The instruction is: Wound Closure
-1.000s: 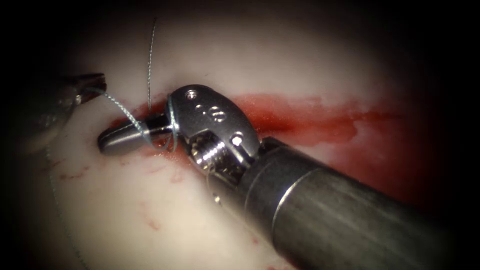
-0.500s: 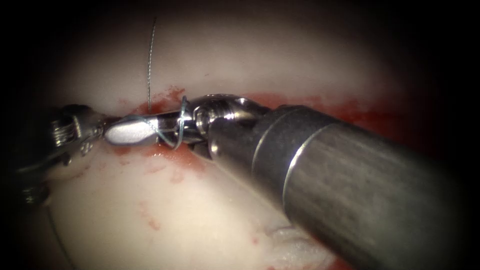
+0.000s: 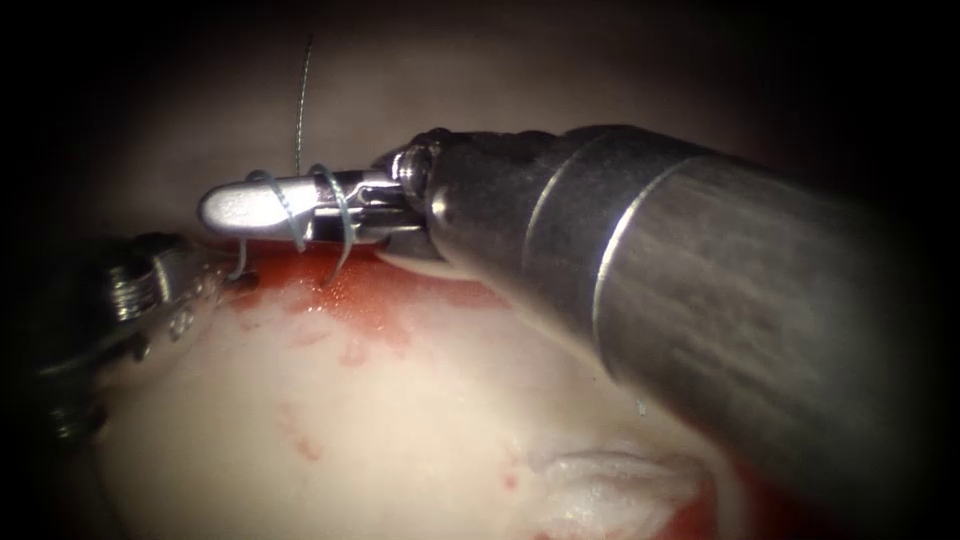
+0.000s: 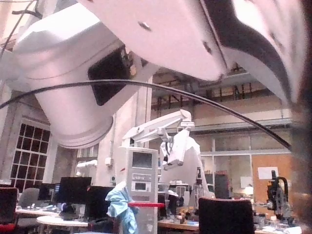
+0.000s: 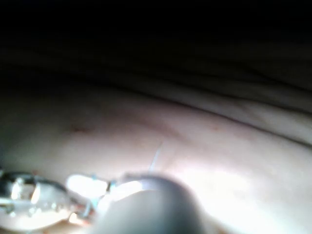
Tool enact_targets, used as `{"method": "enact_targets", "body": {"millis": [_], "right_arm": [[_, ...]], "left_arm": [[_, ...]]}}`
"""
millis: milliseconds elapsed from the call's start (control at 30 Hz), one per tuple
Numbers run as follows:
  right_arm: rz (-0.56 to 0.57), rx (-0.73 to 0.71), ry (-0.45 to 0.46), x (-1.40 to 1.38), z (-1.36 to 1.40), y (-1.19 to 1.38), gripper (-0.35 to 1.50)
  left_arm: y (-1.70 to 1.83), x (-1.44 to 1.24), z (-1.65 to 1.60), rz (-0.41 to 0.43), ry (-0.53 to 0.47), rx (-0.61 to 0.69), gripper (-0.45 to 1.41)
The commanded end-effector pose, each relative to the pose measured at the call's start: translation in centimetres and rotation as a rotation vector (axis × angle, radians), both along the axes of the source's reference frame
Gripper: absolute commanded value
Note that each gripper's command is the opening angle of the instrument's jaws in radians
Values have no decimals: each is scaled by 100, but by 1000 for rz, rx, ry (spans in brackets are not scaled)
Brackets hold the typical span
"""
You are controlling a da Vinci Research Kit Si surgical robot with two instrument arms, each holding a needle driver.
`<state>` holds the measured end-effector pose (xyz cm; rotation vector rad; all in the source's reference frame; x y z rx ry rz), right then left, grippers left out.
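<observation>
1. Nearest the endoscope, the right arm's shaft crossed the tissue from the right and hid much of the cut and of the red fluid behind it
2. The right tool reached left above the cut's left end, its two jaws pressed together with no gap; two loops of thread were wound round them, and no thread or needle could be seen between the jaws themselves
3. In the right wrist view the same tool lay over pale tissue with a fine thread rising behind it
4. The left tool sat near the tissue's left edge, just below the right tool's tip; thread ran down from the loops to its tip, but shadow hid whether its jaws were parted or gripping
5. One free strand rose straight up from the cut, behind the right tool's jaws, toward the tissue's far edge
6. Counted: two tools, two loops, one upright strand, one cut
7. The left wrist view showed a laboratory room with monitors and another robot arm
</observation>
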<state>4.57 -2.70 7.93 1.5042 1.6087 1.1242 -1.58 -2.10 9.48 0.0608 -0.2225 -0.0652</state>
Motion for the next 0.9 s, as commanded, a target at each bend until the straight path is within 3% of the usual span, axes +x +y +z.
{"method": "enact_targets", "body": {"millis": [33, 100, 267, 333, 467, 500, 700, 900], "right_arm": [[37, -48, -1, 14, -1, 8, -35], [69, -127, -16, 18, -1, 8, -35], [153, -481, -60, 25, 2, 4, -35], [162, -536, -89, 26, 4, 1, -35], [146, -678, -280, 26, 7, -1, -35], [138, -728, -375, 27, 7, -1, -35], [133, -798, -691, 31, 9, -2, -35], [129, -855, -849, 34, 12, 0, -35]], "left_arm": [[11, -7, -4, -10, -2, -3, -45], [10, -10, -6, -19, -1, -1, -45], [11, -15, -10, -32, 1, 6, -45], [12, -17, -12, -34, 1, 8, -45], [13, -20, -10, -44, 4, 8, -45], [13, -21, -10, -45, 5, 7, -45], [10, -21, -7, -42, 14, 15, -45], [-1, -25, 1, -33, 29, 48, -45]]}}
